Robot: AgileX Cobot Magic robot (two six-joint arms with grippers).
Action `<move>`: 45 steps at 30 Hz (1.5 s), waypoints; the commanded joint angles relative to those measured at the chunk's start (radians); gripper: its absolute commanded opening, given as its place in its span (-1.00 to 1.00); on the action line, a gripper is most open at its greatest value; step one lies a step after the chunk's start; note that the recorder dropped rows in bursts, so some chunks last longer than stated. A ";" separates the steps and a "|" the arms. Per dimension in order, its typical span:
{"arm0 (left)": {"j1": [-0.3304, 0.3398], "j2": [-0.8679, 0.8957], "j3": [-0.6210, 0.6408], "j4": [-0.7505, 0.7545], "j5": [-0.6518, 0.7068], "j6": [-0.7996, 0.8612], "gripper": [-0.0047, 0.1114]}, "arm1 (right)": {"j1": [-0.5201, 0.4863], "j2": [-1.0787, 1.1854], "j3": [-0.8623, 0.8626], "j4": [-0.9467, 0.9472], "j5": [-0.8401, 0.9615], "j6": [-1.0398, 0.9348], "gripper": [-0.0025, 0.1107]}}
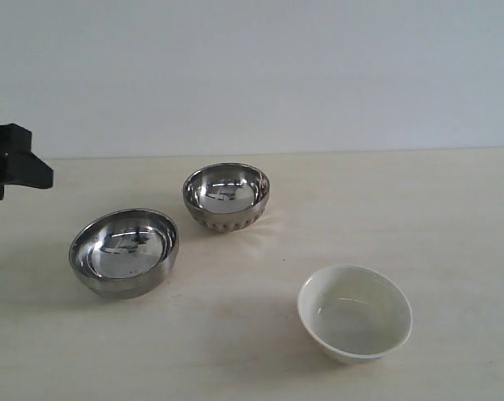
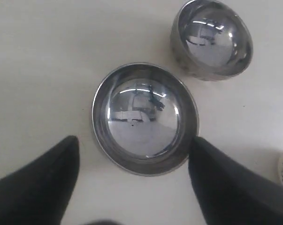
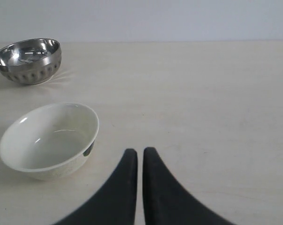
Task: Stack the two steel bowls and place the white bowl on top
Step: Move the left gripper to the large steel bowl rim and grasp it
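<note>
The wider smooth steel bowl [image 1: 124, 251] stands at the left of the table. The smaller fluted steel bowl [image 1: 226, 196] stands behind it to the right, apart from it. At the front right the white bowl [image 1: 355, 312] sits upright and empty. My left gripper [image 2: 134, 138] hangs open over the wider steel bowl [image 2: 145, 118], with both fingertips well above its rim and nothing held. The fluted bowl [image 2: 211, 40] lies beyond. My right gripper [image 3: 140, 151] is shut and empty, well above bare table beside the white bowl [image 3: 49, 139]. The exterior view does not show it.
A black part of the left arm [image 1: 9, 160] juts in at the left edge of the exterior view. The beige table [image 1: 419, 217] ends at a pale wall behind. The fluted bowl [image 3: 28, 60] is far from my right gripper.
</note>
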 commanded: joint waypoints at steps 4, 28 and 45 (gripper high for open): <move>0.001 0.234 -0.062 -0.037 -0.045 -0.003 0.16 | -0.009 -0.005 0.000 -0.003 -0.008 -0.001 -0.96; 0.001 0.513 -0.076 -0.118 -0.179 0.134 -0.42 | -0.009 -0.005 0.000 -0.003 -0.010 -0.001 -0.96; 0.001 0.373 -0.076 -0.116 0.067 0.201 -0.85 | -0.009 -0.005 0.000 -0.003 -0.012 -0.001 -0.96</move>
